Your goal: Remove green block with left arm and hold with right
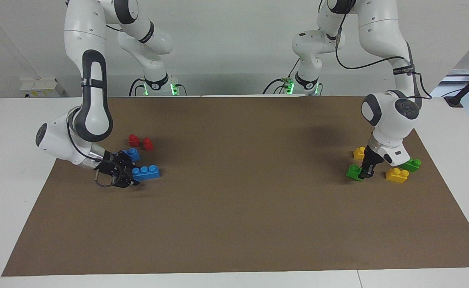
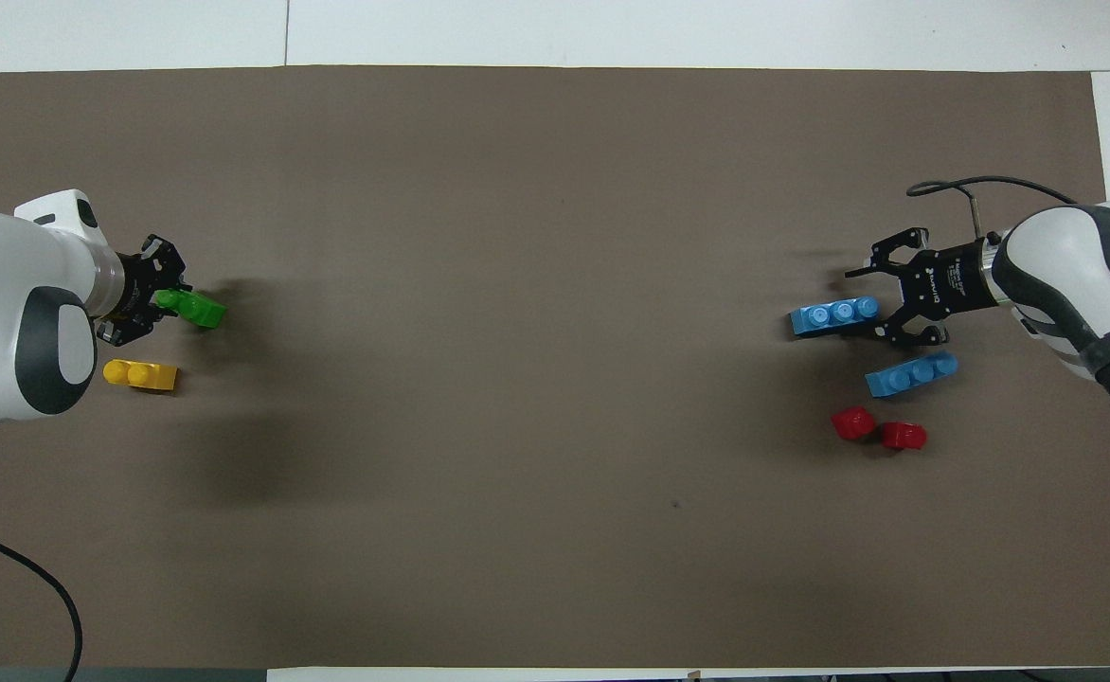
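The green block (image 1: 353,172) (image 2: 199,310) is low at the brown mat (image 1: 242,208), toward the left arm's end of the table. My left gripper (image 1: 365,173) (image 2: 163,302) is shut on one end of it, coming down from above. Whether the block rests on the mat or hangs just over it I cannot tell. At the right arm's end, my right gripper (image 1: 129,176) (image 2: 872,301) stands open, low over the mat. Its fingers straddle the end of a long blue brick (image 1: 146,172) (image 2: 834,315) that lies on the mat.
A second green brick (image 1: 411,164) lies half hidden under the left wrist. Two yellow bricks (image 1: 397,175) (image 1: 359,152) lie beside the held block. Another blue brick (image 1: 130,153) (image 2: 911,372) and two red pieces (image 1: 140,142) (image 2: 877,428) lie near the right gripper.
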Robot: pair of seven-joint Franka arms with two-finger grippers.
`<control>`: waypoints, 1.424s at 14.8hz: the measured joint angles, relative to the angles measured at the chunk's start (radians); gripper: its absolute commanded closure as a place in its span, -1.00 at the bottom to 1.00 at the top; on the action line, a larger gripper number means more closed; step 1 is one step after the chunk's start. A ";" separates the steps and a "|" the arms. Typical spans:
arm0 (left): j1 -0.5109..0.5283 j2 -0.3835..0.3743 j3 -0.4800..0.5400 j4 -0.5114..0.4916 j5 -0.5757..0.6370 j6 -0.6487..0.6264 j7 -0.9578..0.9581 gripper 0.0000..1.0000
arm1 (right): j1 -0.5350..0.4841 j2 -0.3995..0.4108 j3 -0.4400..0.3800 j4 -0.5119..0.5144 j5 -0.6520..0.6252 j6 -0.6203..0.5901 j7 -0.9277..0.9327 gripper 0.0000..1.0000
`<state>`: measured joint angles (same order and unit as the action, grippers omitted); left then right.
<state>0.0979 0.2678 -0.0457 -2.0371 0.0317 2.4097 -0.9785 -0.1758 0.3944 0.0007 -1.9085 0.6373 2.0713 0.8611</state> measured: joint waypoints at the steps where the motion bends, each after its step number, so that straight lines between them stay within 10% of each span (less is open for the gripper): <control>1: 0.000 0.003 0.000 0.000 0.003 0.005 0.006 -1.00 | 0.001 -0.001 0.002 0.002 0.000 -0.001 0.000 -0.99; 11: -0.001 -0.023 -0.004 0.060 0.009 -0.017 0.021 -1.00 | 0.018 -0.174 0.004 0.084 -0.170 -0.216 0.071 -1.00; 21: -0.031 -0.239 -0.032 0.209 0.062 -0.484 0.448 -1.00 | 0.119 -0.327 0.017 0.287 -0.484 -0.544 -0.338 -1.00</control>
<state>0.0667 0.0290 -0.0780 -1.8277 0.0938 1.9260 -0.5309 -0.0564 0.0673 0.0178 -1.6212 0.1530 1.5272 0.5234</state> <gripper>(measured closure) 0.000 0.000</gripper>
